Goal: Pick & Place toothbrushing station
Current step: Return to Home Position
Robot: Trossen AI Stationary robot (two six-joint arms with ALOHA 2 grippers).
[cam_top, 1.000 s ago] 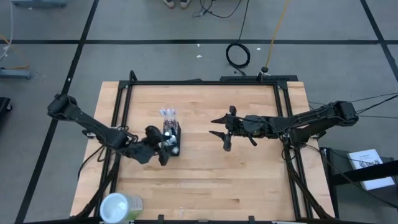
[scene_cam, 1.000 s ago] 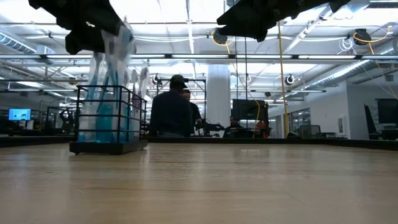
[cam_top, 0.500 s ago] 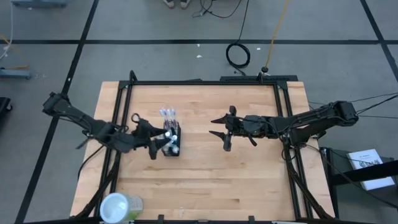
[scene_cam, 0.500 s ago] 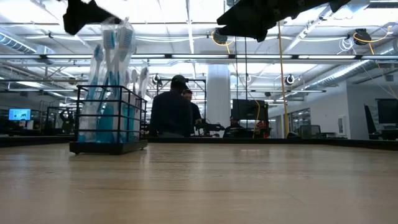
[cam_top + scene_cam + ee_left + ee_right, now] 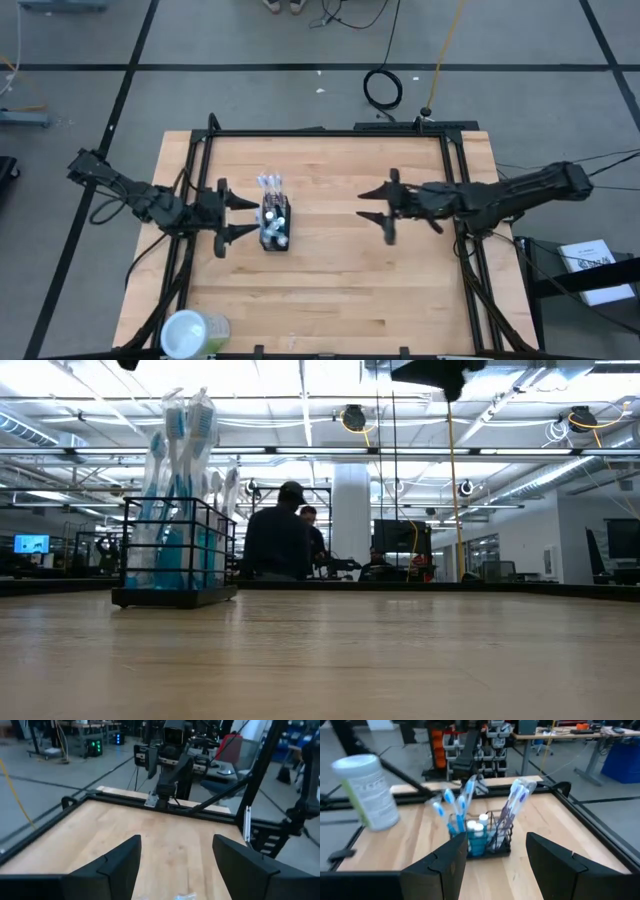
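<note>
**A:** Start at the left gripper. What are its fingers doing?

**B:** The left gripper (image 5: 243, 218) has its two dark fingers (image 5: 120, 865) spread wide, with nothing between them. Just past their tips, touching neither, the small black upright rectangular mesh holder (image 5: 275, 224) stands on the pale wooden table (image 5: 330, 290).

**A:** What's in the holder?

**B:** Slim blue-and-white toothbrushes (image 5: 451, 809) lean out of one end and pinkish toothbrushes (image 5: 517, 795) out of the other. Small blue white-capped tubes (image 5: 478, 822) stand upright between them.

**A:** And the right gripper?

**B:** The right gripper (image 5: 363, 205) hangs above the table on the far side of the holder from the left fingers. It is well apart from the holder. Its fingers (image 5: 555, 865) are also splayed and empty, and the gap between them faces the holder.

**A:** Anything farther out?

**B:** A pale-green translucent round container (image 5: 193, 333) stands at a table corner, to one side of the left fingers and well apart from them. Beyond the table, in the low view, two people (image 5: 278, 540) stand in the room.
</note>
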